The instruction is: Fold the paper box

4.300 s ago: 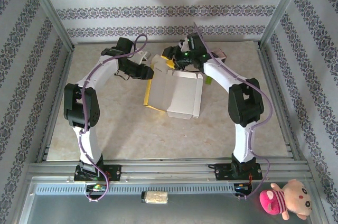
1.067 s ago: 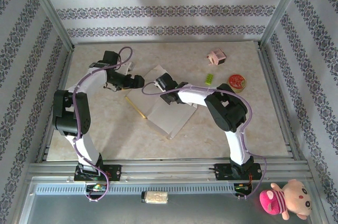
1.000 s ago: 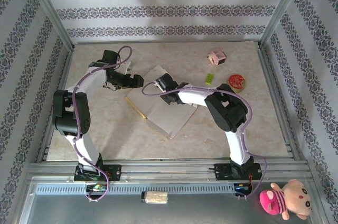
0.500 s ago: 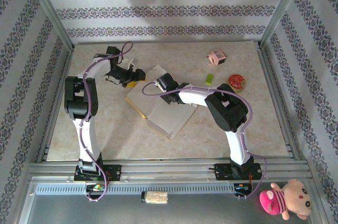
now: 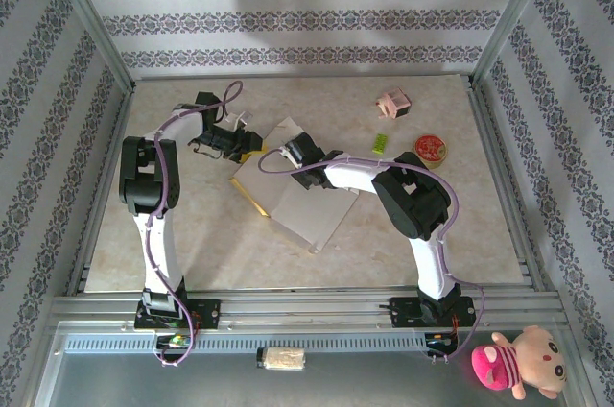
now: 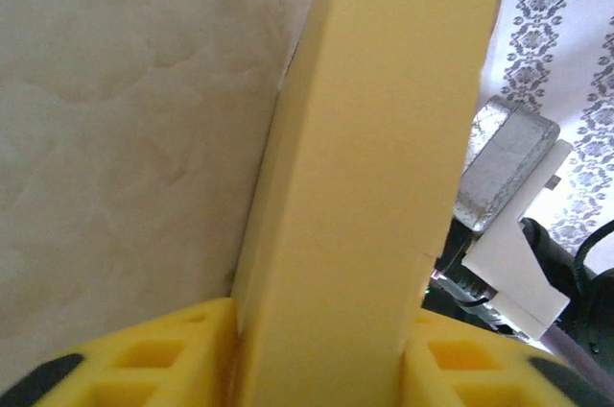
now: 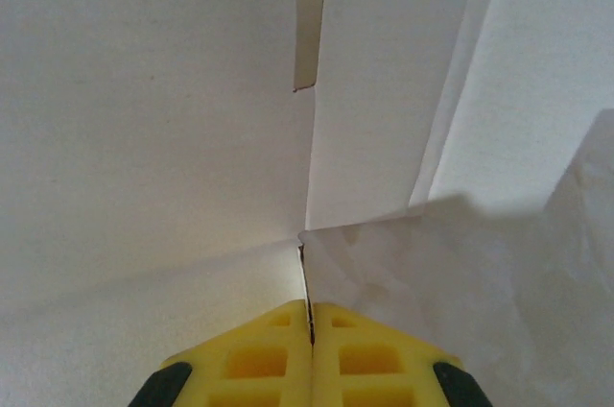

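My left gripper (image 5: 251, 143) is clamped on an upright yellow flap at the far left corner of the box (image 5: 299, 203), with the flap filling the gap between my jaws. I judge that a hard pull could tear the thin card or let it slip free. The box lies white side up mid-table, between my grippers. My right gripper (image 5: 291, 151) is closed on a thin white card edge, its tips against the white panel just right of that corner.

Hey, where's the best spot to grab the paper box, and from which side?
Take the raised yellow flap at the far-left corner of the paper box, coming from the left. It stands off the table, thin enough to pinch; the white panels lie flat.
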Action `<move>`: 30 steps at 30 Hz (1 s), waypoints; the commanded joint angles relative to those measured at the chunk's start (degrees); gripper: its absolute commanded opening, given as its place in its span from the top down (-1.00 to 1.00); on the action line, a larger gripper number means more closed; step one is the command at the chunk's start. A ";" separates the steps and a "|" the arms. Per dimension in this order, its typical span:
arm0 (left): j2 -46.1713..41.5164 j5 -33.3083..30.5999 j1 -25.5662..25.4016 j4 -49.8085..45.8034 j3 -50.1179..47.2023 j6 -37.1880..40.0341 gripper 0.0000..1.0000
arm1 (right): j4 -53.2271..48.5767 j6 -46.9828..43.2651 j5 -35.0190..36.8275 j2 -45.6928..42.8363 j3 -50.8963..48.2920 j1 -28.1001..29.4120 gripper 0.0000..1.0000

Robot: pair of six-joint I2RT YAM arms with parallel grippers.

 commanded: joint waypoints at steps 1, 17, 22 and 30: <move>-0.80 3.26 0.66 3.20 -0.91 -1.60 0.35 | -1.45 0.05 -0.84 0.29 1.07 -0.22 0.88; -5.38 -11.06 -0.26 -2.71 1.50 7.94 0.67 | -2.25 8.23 -13.22 -10.59 0.01 -1.81 -0.14; -7.12 -17.02 -2.15 -5.38 3.15 14.99 0.77 | -1.34 11.45 -21.48 -17.47 -2.31 -7.99 -0.60; -9.81 -26.91 -7.17 -7.44 5.41 25.63 0.88 | -5.45 6.72 -38.50 -11.17 6.99 -20.03 -0.92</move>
